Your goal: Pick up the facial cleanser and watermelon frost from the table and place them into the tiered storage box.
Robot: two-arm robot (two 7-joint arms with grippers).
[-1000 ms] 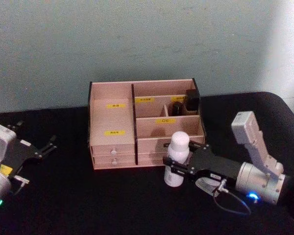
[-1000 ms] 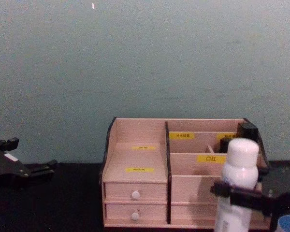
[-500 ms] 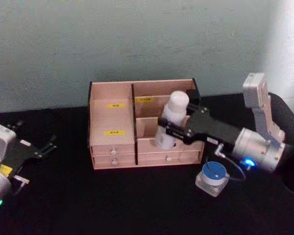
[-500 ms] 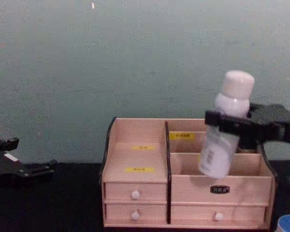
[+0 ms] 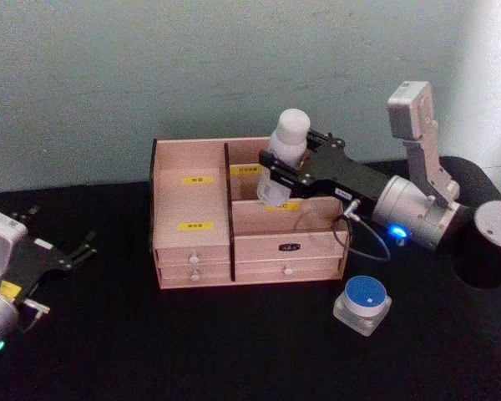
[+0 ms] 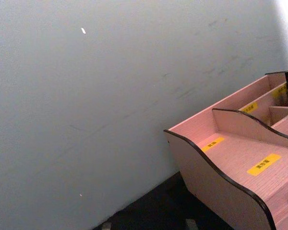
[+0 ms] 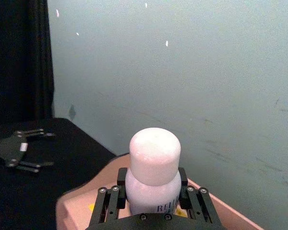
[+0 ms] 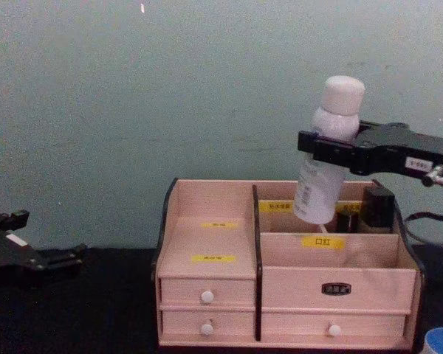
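Right claw (image 5: 275,177): clamped on the white bottle (image 5: 285,144), tilted above the organiser's (image 5: 192,199) rear right compartments.
Jar (image 5: 363,302): on the table (image 5: 234,351) (near organiser's front right corner).
Left claw (image 5: 71,266): parked left, fingers apart.

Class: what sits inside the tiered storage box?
Small dark containers stand at the tiered storage box's back right. The facial cleanser in the right gripper covers part of the rear; drawers are shut.
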